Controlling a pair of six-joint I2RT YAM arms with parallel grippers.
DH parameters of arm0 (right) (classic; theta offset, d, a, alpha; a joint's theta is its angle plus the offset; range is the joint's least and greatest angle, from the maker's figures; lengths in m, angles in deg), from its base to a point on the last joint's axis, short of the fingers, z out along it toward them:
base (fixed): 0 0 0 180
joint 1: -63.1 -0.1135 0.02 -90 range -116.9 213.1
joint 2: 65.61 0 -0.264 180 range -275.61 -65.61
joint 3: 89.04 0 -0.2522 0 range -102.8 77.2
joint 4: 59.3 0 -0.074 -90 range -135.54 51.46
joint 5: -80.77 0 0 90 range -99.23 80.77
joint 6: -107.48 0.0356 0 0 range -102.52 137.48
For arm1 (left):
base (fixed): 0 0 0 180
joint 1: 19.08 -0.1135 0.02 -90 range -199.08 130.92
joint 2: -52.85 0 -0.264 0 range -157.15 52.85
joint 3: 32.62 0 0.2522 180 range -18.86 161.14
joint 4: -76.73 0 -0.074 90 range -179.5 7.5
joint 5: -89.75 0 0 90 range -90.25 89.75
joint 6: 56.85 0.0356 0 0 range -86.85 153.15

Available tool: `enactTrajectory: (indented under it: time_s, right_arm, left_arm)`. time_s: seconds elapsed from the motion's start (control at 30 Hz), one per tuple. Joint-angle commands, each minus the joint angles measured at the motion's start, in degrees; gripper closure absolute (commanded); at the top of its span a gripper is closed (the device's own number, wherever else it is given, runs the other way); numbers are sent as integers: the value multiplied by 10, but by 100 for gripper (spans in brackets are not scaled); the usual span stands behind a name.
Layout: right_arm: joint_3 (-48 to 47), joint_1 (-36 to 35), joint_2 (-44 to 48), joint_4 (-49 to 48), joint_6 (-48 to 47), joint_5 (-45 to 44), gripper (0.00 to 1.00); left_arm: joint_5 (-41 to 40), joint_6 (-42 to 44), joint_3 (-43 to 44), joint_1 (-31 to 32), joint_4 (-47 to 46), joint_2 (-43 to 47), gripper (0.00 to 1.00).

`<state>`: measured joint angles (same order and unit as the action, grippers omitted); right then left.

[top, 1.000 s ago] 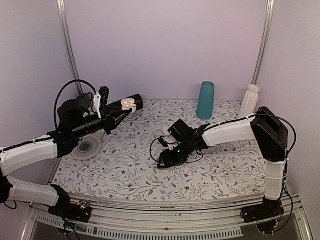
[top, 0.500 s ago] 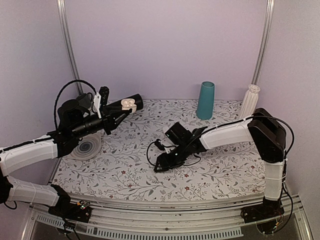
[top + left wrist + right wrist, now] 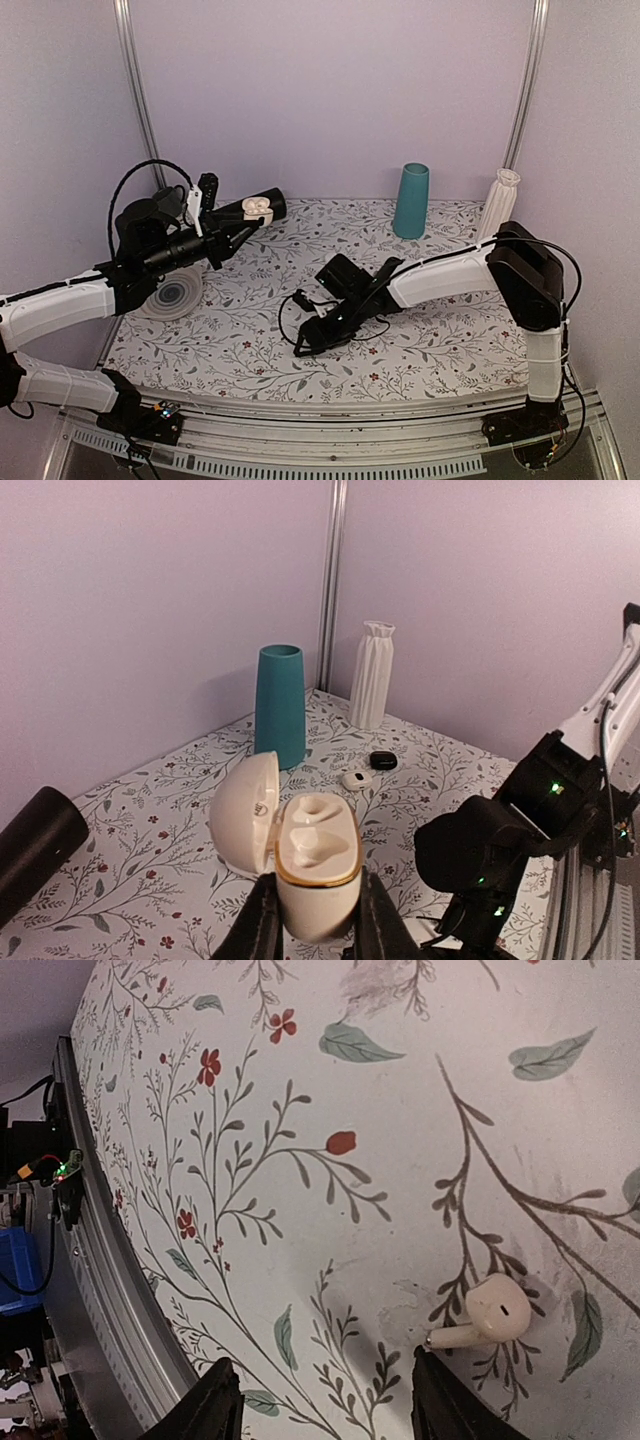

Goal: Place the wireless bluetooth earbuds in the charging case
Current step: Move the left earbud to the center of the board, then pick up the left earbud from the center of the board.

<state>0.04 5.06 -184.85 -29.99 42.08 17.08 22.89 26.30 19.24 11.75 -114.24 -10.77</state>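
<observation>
Earbud [image 3: 490,1315] is looking tiny, light and slick, so I'd be pinching it gently across the round head. It's lying on the flowery surface [image 3: 250,1210], just past one fingertip of the right jaws, which are hanging open and empty. Left jaws are clamping the charging case [image 3: 315,865] up in the air, lid open

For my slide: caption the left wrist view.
Left end effector shut on small glossy white pebble-shaped charging case, lid open.
</observation>
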Motion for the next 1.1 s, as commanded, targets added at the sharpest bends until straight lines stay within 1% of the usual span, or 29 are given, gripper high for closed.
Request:
enactTrajectory:
  time_s: [0.0,0.27,0.43,0.63,0.77,0.87,1.07]
  right_arm:
    - [-35,-8,-42,3,13,2,41]
    - [-103,30,-89,-17,19,-10,41]
    - [-133,32,-68,-8,11,-11,41]
    - [-102,61,-11,-2,-7,-35,40]
    - [-78,90,1,6,-20,-54,40]
    - [-71,95,9,12,-28,-82,40]
    - [-77,95,12,45,-35,-122,46]
  left_arm:
    - [4,10,8,-8,-3,14,100]
    - [1,16,8,-9,2,23,100]
    - [2,14,12,-10,1,21,100]
    - [4,12,11,-9,-3,18,100]
    - [6,9,14,-9,-8,11,100]
    - [6,10,16,-9,-8,8,100]
    - [5,9,16,-9,-7,6,100]
